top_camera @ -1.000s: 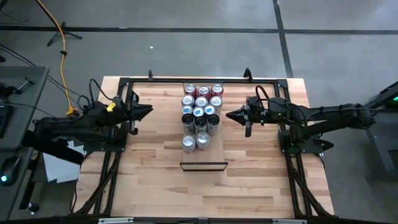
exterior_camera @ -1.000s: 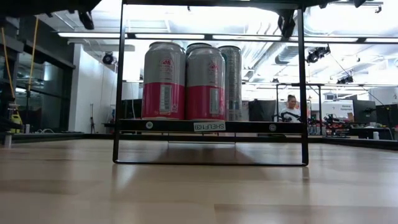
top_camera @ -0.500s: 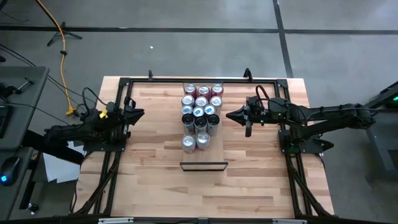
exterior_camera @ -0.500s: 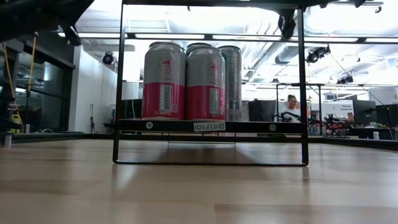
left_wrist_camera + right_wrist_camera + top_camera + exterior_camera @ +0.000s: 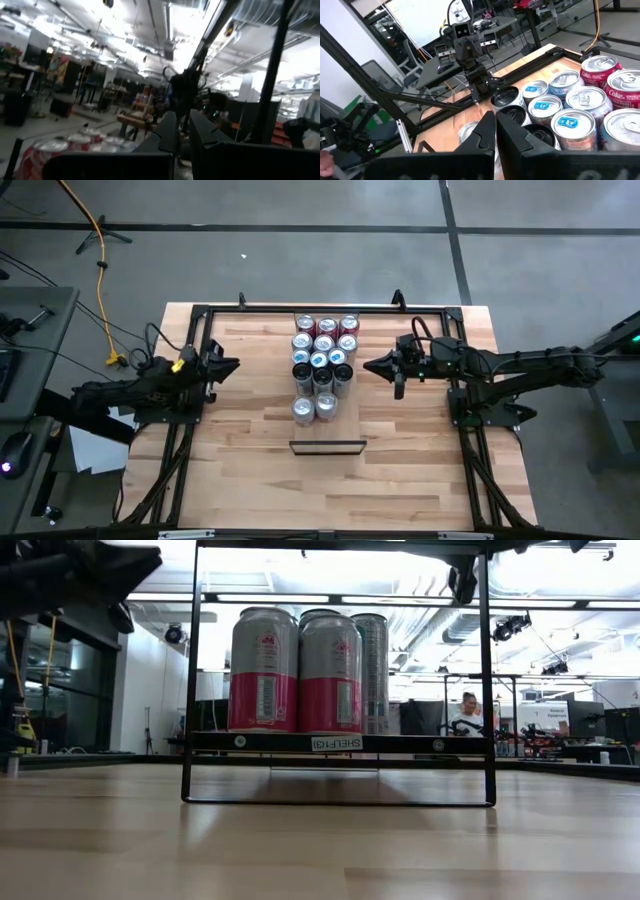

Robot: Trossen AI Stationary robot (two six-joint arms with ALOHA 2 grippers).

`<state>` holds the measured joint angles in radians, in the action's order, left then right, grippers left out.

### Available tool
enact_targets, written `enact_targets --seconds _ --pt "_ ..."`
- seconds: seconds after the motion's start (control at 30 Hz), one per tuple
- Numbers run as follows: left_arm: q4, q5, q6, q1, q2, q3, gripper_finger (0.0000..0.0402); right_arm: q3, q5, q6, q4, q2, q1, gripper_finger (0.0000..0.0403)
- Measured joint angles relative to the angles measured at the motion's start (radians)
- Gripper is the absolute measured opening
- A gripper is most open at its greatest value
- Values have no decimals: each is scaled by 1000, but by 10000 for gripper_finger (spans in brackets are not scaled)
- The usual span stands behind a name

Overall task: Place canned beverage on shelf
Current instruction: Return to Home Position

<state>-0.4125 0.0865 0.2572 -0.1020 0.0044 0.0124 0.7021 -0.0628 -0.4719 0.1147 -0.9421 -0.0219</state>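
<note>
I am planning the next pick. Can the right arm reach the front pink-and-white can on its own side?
Probably yes. The right gripper hovers beside the cans, and that front can has only bare tabletop on the gripper's side.

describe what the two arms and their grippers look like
Both arms are dark, slim and jointed, with black cables looping near the wrists. The left gripper and right gripper each taper to two dark, pointed fingers. The left arm carries a small yellow tag.
</note>
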Motion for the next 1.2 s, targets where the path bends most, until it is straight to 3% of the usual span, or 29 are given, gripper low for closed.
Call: enact_targets --seconds 0.2,0.37,0.6,0.7,0.97,1.2 --pt "56 19 -4 0 0 -1 0 0 22 6 -31 0 0 0" --pt "96 30 -22 0 0 -1 1 0 108 32 -123 34 1 0" --pt "125 21 117 0 0 -1 1 -5 154 154 -367 179 33 0" --pt "126 14 201 0 0 -1 1 -52 154 158 -391 277 55 0" --pt "181 -37 203 0 2 -1 0 -242 97 85 -347 521 116 0" --pt "257 -40 148 0 2 -1 1 -431 38 96 5 570 117 0"
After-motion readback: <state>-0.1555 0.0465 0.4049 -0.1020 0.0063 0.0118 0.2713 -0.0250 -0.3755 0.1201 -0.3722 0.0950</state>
